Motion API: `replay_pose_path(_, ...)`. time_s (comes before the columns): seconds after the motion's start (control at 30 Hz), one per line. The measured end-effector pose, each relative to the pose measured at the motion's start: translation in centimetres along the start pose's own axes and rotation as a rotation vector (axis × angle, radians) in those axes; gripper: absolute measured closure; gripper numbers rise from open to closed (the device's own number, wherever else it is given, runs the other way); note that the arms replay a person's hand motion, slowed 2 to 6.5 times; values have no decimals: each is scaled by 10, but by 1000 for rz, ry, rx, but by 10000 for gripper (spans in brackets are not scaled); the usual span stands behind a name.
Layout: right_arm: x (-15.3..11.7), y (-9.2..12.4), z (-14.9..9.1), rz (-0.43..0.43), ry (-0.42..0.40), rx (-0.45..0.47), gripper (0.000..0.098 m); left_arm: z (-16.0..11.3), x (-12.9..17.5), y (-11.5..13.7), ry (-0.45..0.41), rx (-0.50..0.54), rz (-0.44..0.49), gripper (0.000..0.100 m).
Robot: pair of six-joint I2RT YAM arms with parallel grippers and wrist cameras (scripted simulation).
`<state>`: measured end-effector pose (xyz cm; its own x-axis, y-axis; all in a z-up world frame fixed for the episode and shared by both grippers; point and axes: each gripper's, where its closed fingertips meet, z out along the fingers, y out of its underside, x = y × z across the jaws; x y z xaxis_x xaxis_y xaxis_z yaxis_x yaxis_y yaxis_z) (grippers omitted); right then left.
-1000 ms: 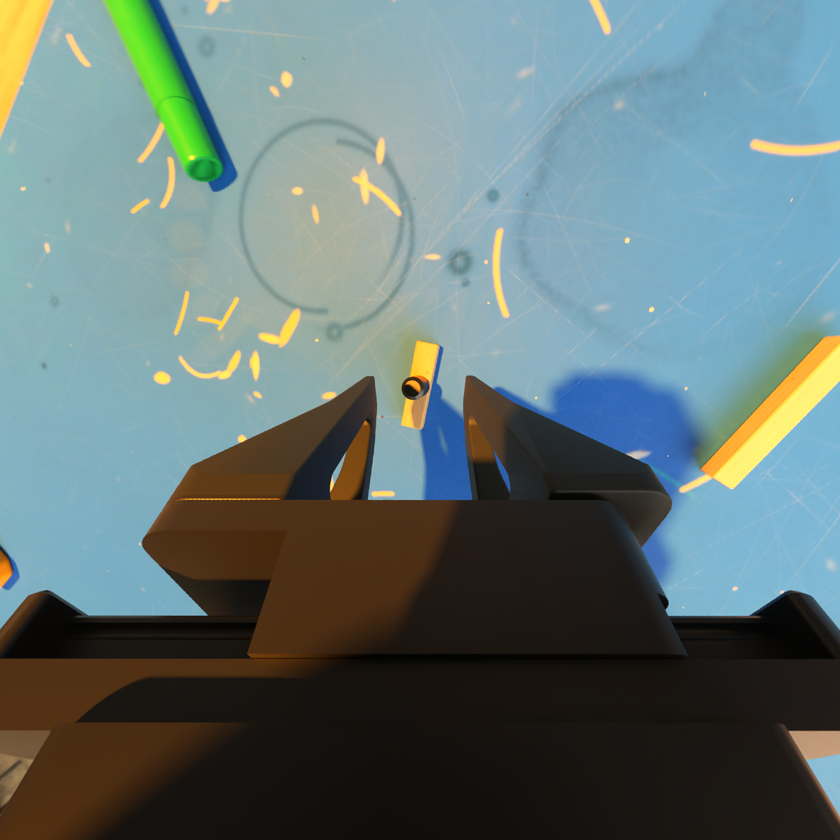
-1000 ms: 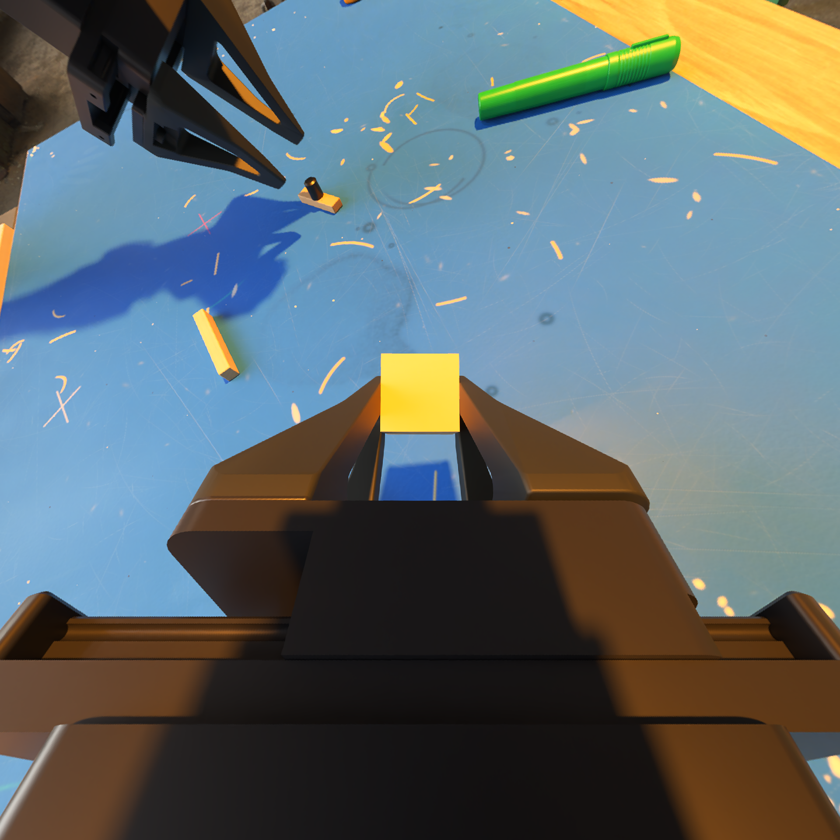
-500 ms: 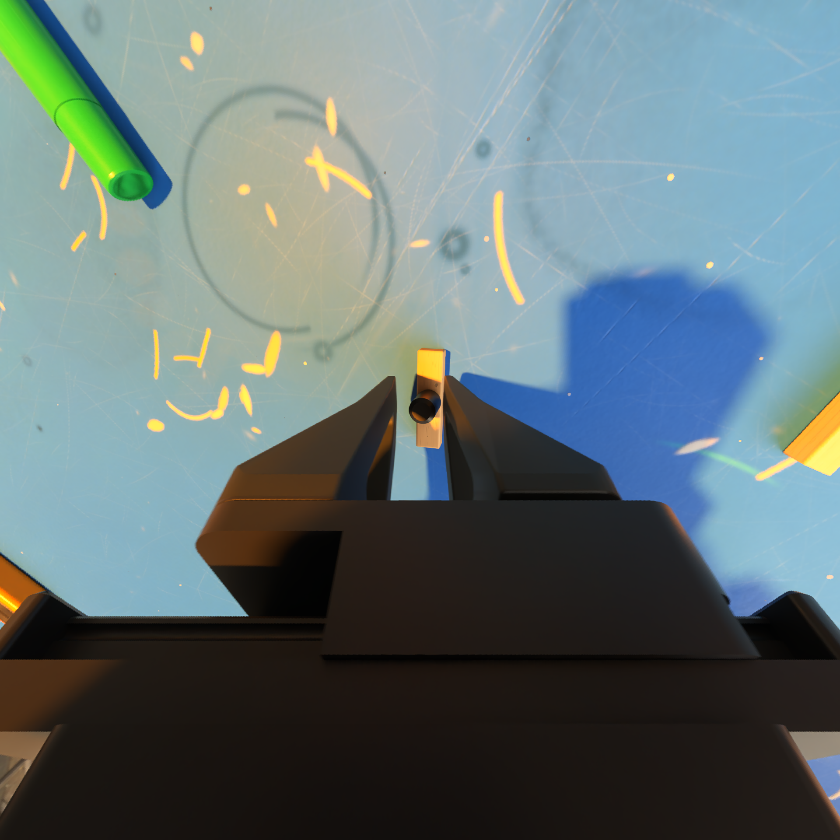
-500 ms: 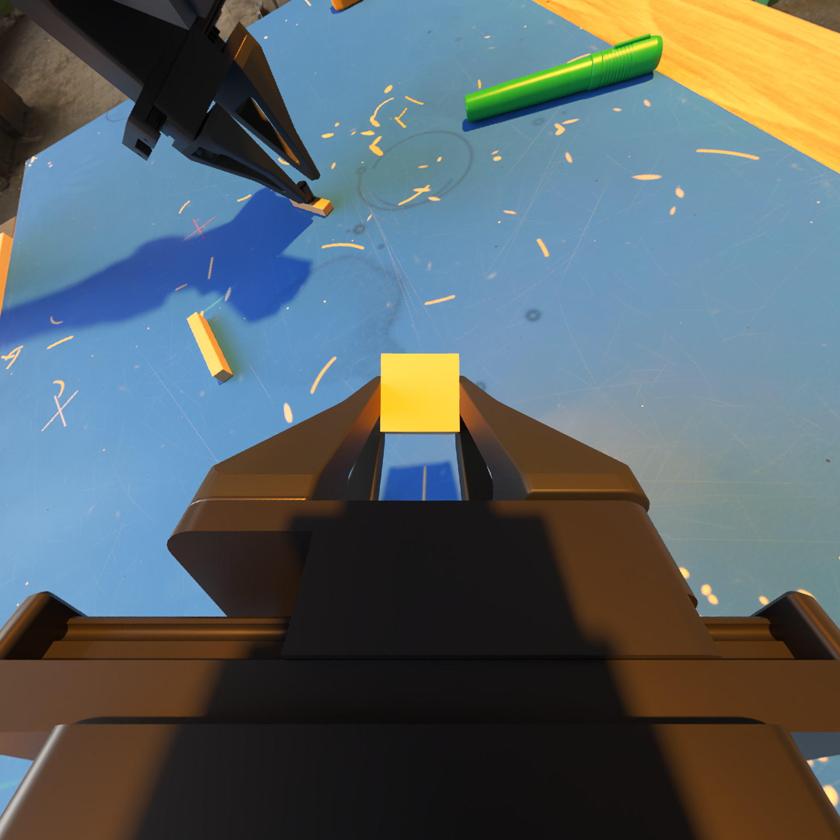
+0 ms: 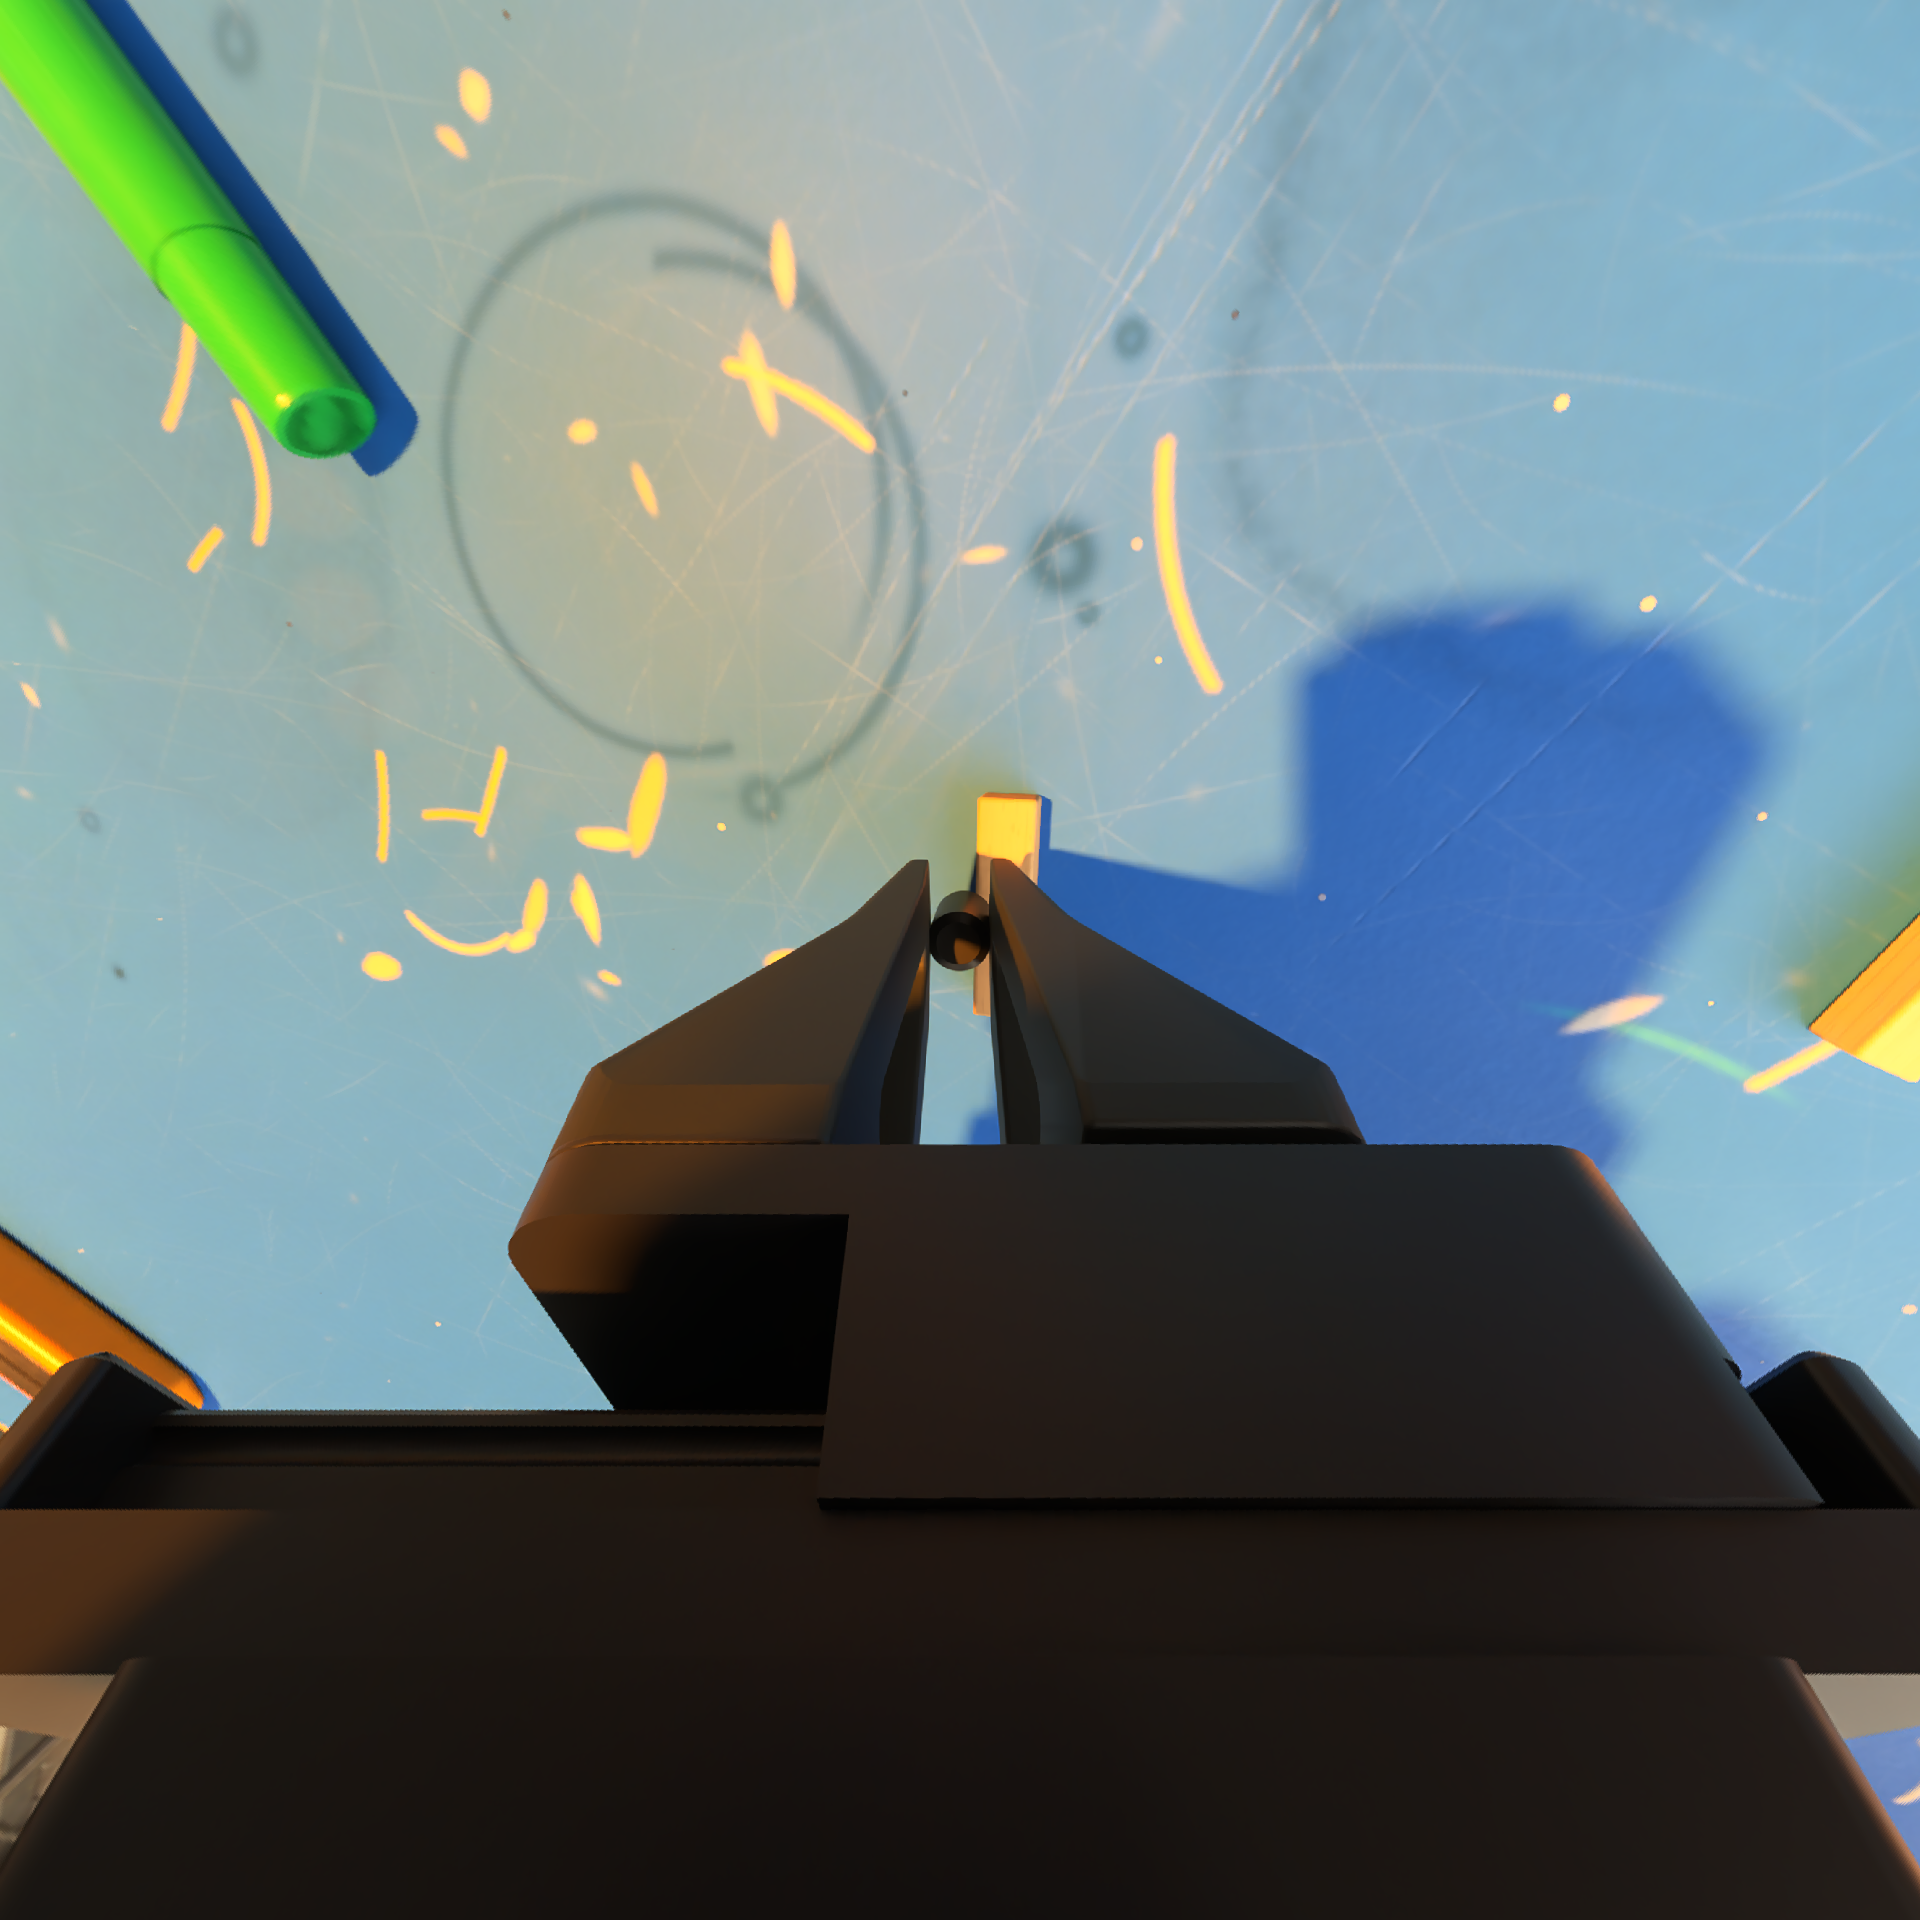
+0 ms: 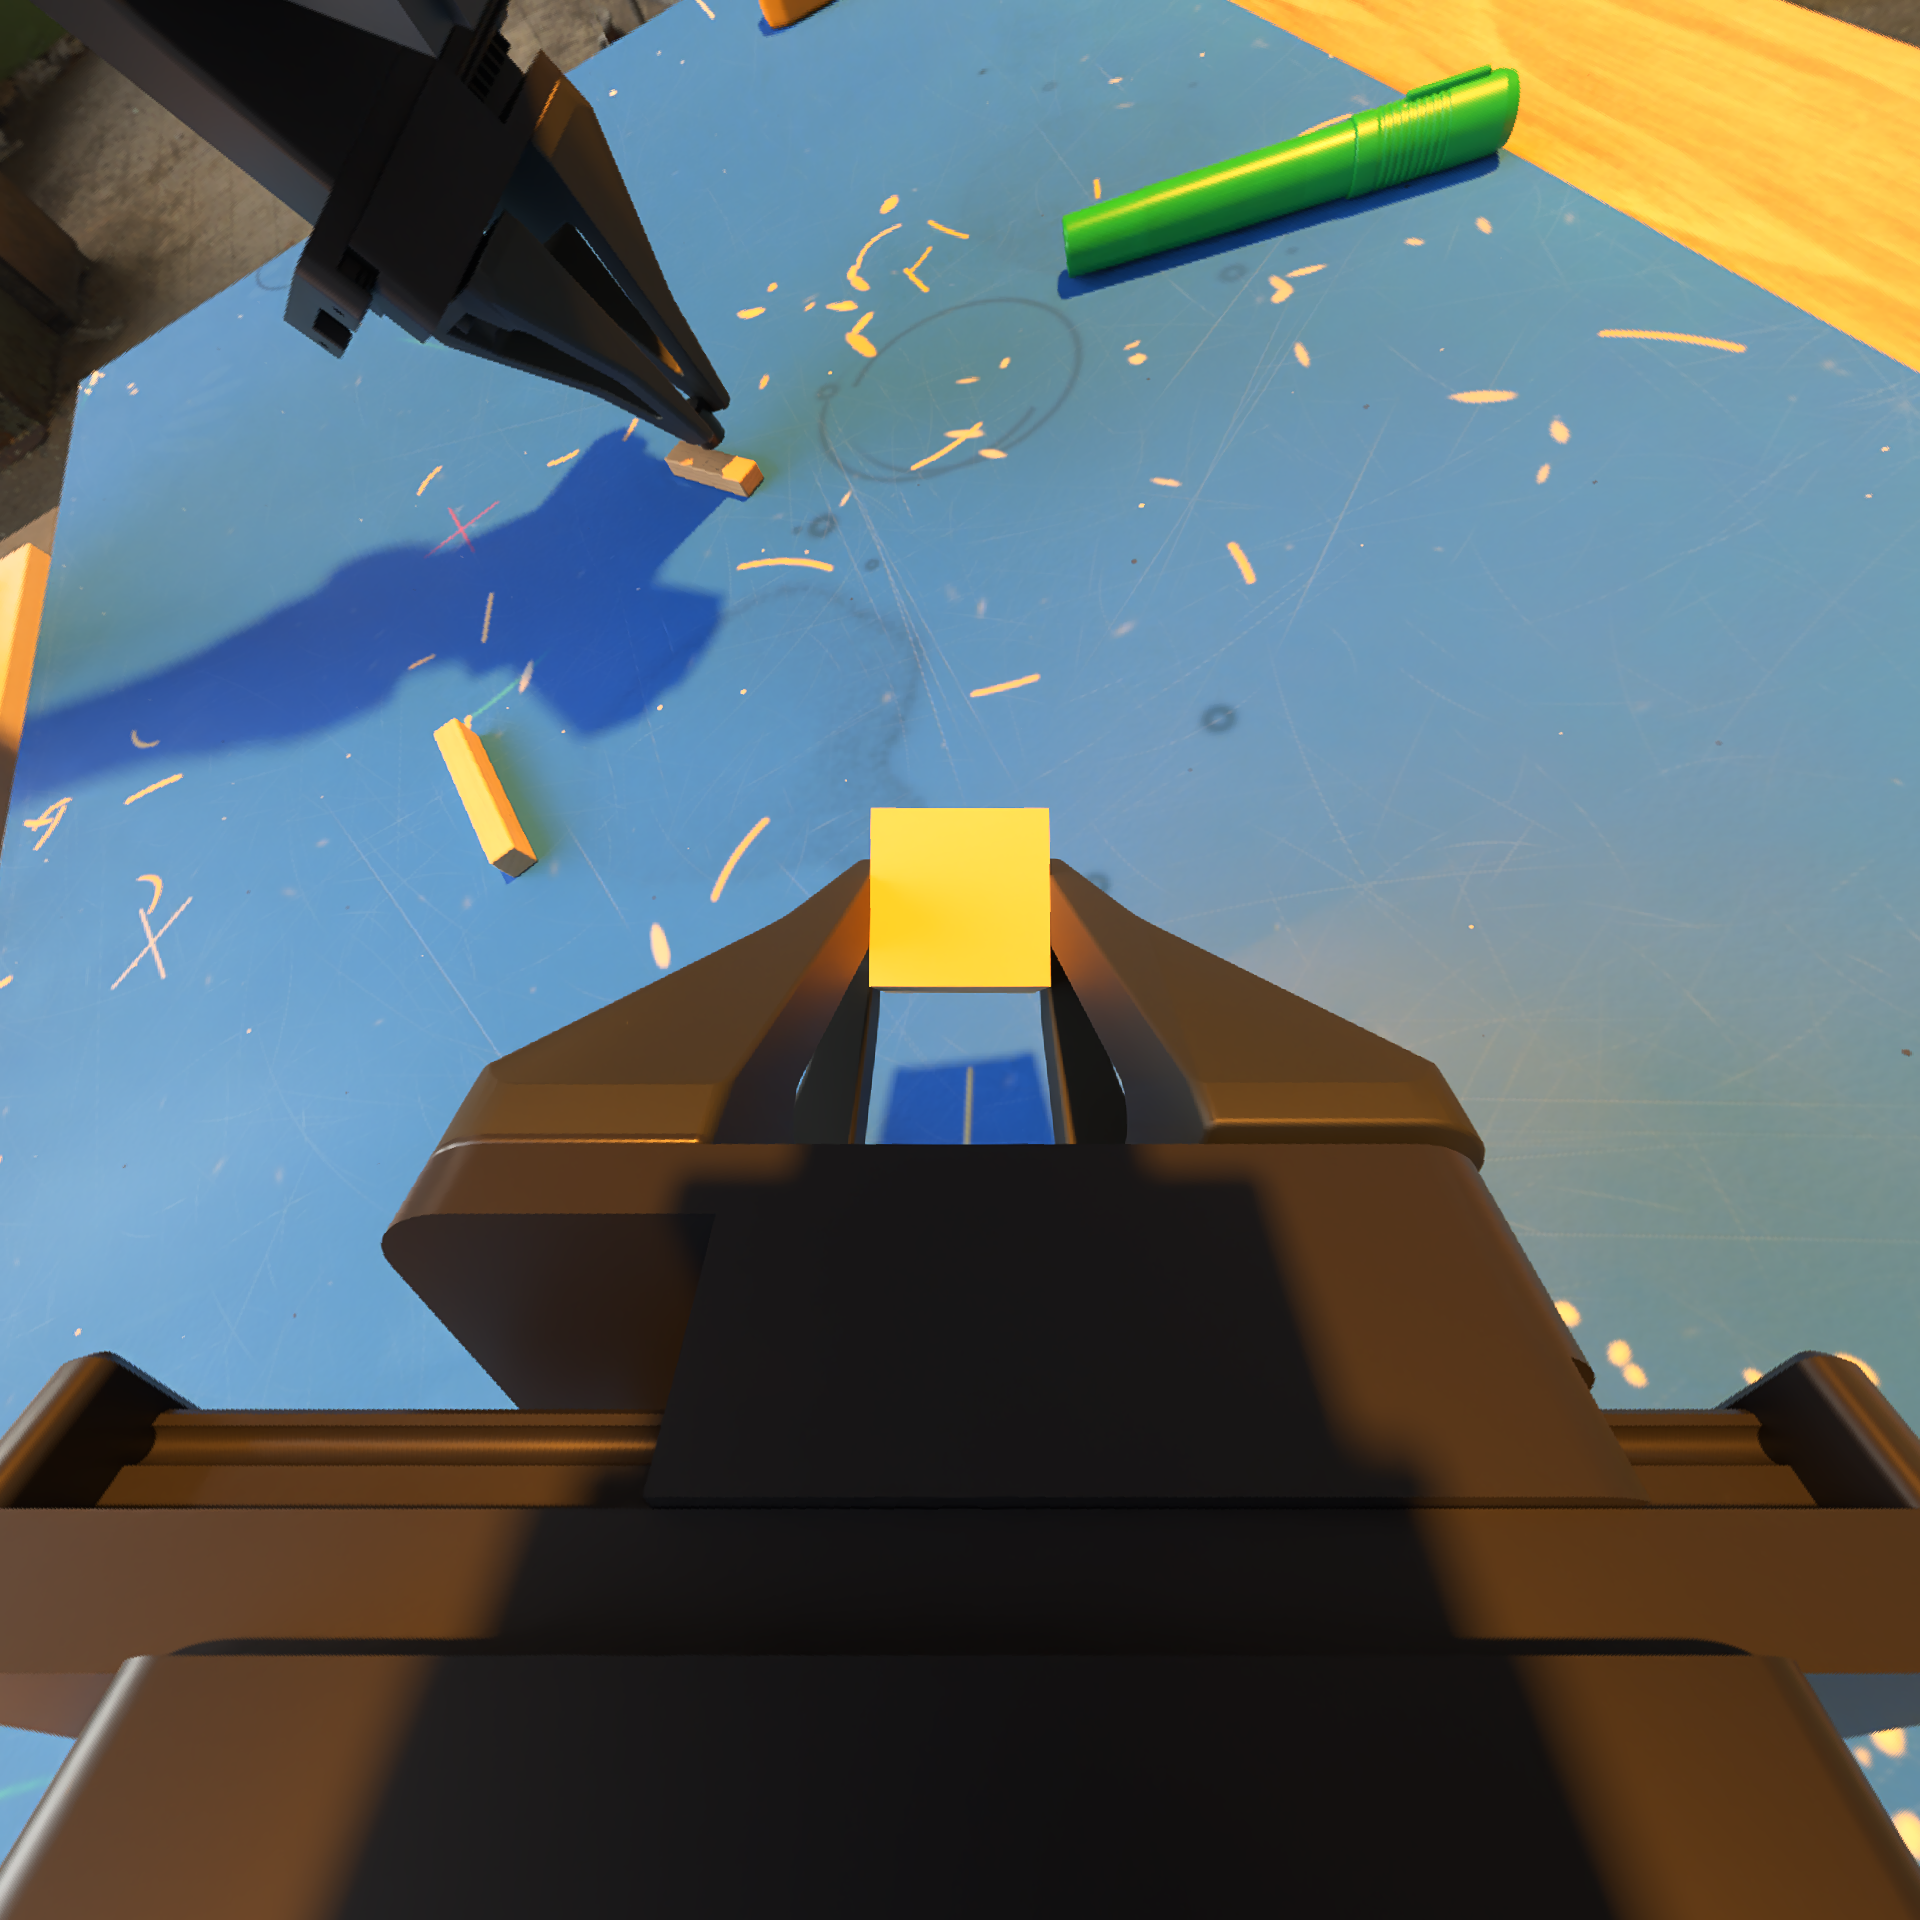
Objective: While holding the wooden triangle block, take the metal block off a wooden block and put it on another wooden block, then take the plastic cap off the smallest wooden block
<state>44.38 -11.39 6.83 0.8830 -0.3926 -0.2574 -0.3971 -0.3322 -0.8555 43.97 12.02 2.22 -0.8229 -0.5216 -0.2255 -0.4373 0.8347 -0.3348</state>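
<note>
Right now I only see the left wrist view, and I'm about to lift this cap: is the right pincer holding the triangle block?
Observer: Yes, the right pincer is shut on the wooden triangle block, above the table.
Operator: My left pincer grips the plastic cap. Anything beside me?
Observer: A longer wooden block lies flat, apart from the smallest wooden block.
Operator: And the marker?
Observer: The green marker has its ribbed end by a wooden board.

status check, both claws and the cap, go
Left claw shut on plastic cap, over smallest wooden block. Right claw shut on wooden triangle block. Nothing in the way.
</note>
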Motion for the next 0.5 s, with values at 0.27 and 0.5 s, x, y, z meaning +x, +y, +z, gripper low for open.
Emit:
replay_pose_path(0.27, 2, -2, -2, 3, 4, 10, 724, -23, 14, -40, 14, 172, -18, 906)
replay_pose_path(0.5, 7, -5, -8, 8, 25, 30, 724, -41, 66, -117, 157, 464, -57, 906)
